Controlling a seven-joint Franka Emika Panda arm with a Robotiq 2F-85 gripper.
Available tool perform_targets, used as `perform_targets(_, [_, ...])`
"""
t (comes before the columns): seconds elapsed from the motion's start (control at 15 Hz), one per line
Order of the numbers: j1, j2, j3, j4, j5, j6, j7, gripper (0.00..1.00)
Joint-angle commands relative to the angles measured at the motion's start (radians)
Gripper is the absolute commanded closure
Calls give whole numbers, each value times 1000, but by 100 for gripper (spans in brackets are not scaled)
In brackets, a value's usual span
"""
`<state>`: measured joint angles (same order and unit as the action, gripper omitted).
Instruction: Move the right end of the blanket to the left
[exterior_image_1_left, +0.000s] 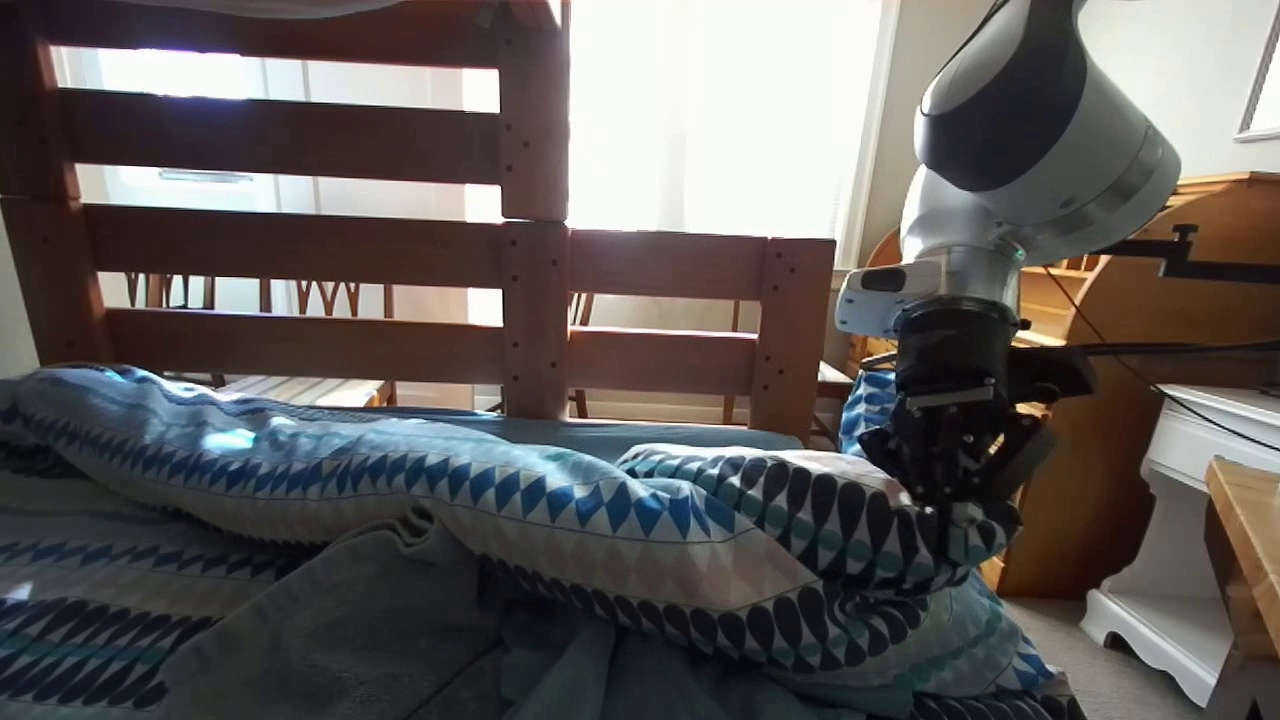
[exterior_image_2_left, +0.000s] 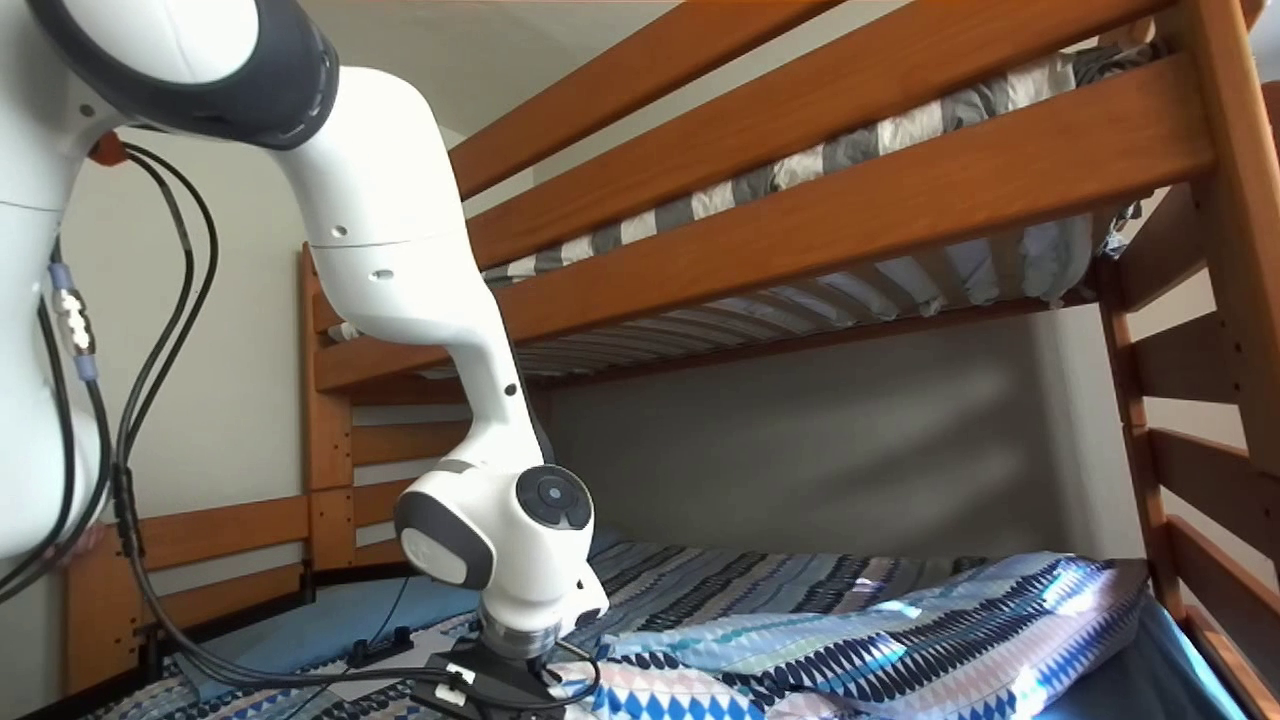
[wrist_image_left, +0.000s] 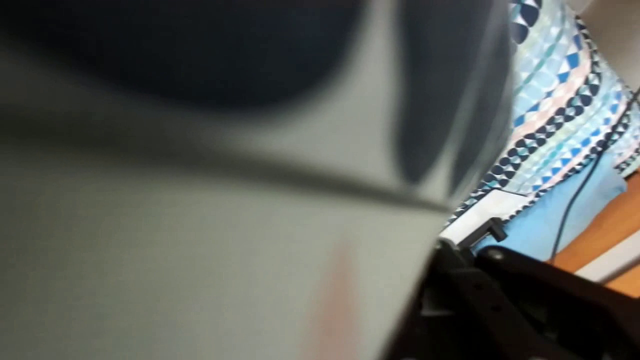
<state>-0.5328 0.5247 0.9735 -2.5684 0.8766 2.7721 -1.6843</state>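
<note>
Seemingly, the black two-fingered end effector (exterior_image_1_left: 951, 545) pinches the navy-blue-and-white patterned cloth blanket (exterior_image_2_left: 890, 645), bunched lower right in an exterior view; moving it left looks partly done, its far side remaining.

Blanket (wrist_image_left: 200, 240) blurred up close, hand (exterior_image_2_left: 508, 682) cut off in an exterior view
</note>
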Motion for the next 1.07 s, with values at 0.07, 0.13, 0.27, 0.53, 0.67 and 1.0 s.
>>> perform_targets(0.07, [94,-35,-83,-5,-5,-237,-53,98])
perform_targets(0.13, [118,-30,-112,3,0,-282,-71,98])
perform_targets(0.27, [181,-31,-180,19,0,-377,-95,98])
perform_targets(0.53, [339,-8,-358,86,-14,-526,-97,98])
perform_targets(0.67, [428,-11,-435,109,6,-516,-82,98])
perform_targets(1.0, [584,-74,-517,102,85,-397,-100,47])
